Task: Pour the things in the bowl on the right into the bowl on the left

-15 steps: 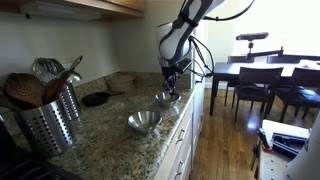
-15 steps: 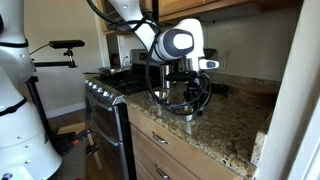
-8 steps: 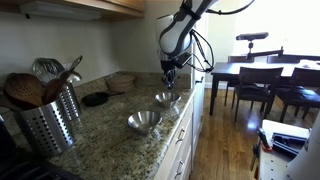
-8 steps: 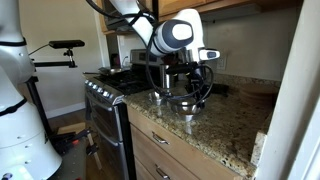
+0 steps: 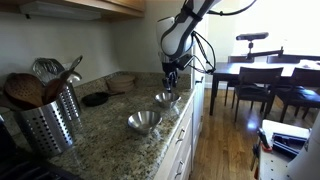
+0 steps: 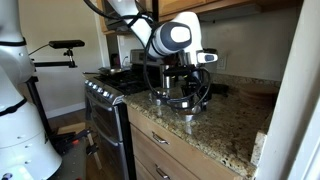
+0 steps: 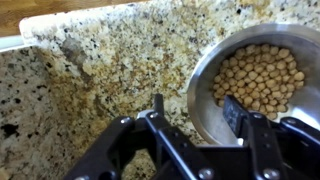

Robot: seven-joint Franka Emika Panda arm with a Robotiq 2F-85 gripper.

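Note:
A steel bowl (image 7: 255,75) full of chickpeas sits on the granite counter (image 7: 100,70). It is the farther bowl in an exterior view (image 5: 167,98). A second, empty steel bowl (image 5: 144,121) stands nearer the camera on the same counter. My gripper (image 7: 196,110) is open and straddles the rim of the chickpea bowl, with one finger outside the wall and one inside above the chickpeas. In both exterior views the gripper (image 5: 170,80) (image 6: 186,88) hangs low over that bowl.
A perforated steel utensil holder (image 5: 48,118) with wooden spoons stands at the near end of the counter. A black pan (image 5: 95,98) and stacked dishes (image 5: 122,79) lie by the wall. The counter edge drops to drawers (image 6: 165,150). A stove (image 6: 105,95) adjoins the counter. A dining table and chairs (image 5: 262,80) stand beyond.
The wrist rose slightly over the chickpea bowl and is still moving. The bowls have not moved.

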